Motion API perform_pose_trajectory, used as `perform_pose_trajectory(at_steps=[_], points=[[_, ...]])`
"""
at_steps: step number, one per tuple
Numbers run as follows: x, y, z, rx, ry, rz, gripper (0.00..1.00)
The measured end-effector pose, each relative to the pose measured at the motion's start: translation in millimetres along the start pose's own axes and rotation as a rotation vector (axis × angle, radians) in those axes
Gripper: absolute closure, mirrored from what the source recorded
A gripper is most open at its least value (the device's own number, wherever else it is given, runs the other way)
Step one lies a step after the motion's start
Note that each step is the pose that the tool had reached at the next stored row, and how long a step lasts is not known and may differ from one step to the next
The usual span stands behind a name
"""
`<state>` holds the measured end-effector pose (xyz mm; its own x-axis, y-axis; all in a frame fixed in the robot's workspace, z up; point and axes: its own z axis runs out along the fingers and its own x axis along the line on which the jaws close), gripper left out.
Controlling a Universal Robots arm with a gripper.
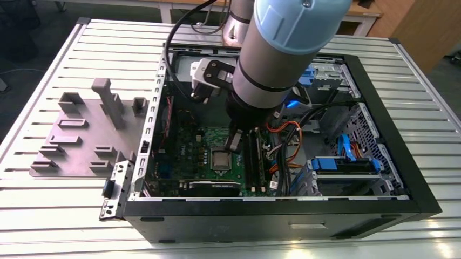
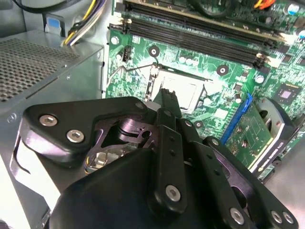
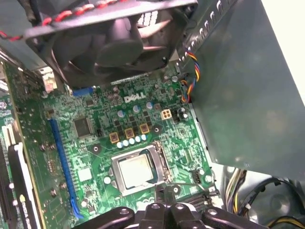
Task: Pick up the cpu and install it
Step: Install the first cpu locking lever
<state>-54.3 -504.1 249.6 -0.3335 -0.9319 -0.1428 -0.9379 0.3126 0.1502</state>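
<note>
- One small square chip with a silvery-grey metal top, the cpu (image 3: 137, 171), lies flat in the socket of the green motherboard (image 3: 95, 143), metal face up.
- Being square, the cpu has no long axis; in the first wrist view its edges run parallel to the surrounding hinged silver metal socket frame (image 3: 161, 162), which encloses it on all sides.
- In the exterior view, the cpu (image 1: 219, 158) sits near the middle of the board inside the open black computer case (image 1: 403, 178), which lies on its side on a slatted aluminium table (image 1: 58, 65).
- The black gripper (image 3: 164, 193) hangs just above the board, close beside one edge of the socket frame; contact with the frame cannot be confirmed.
- Jaw state: the fingertips appear drawn together into one narrow tip, with nothing held between them.
- In the second wrist view, the gripper (image 2: 167, 95) points down at the near edge of the socket; the cpu (image 2: 183, 90) shows just beyond the tip.
- A black round cooling fan (image 3: 114, 33) stands at one end of the board.
- A grey slotted fixture plate (image 1: 86, 135) lies on the table at the exterior view's left of the case.
</note>
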Motion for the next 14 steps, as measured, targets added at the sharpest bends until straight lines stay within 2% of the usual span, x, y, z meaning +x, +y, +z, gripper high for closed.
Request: perform_pose_trajectory(at_steps=[6, 14], points=[[-4.9, -4.1, 0.0, -0.0001, -0.0002, 0.000, 0.89], [-5.1, -4.3, 0.0, -0.0001, -0.0001, 0.000, 0.89]])
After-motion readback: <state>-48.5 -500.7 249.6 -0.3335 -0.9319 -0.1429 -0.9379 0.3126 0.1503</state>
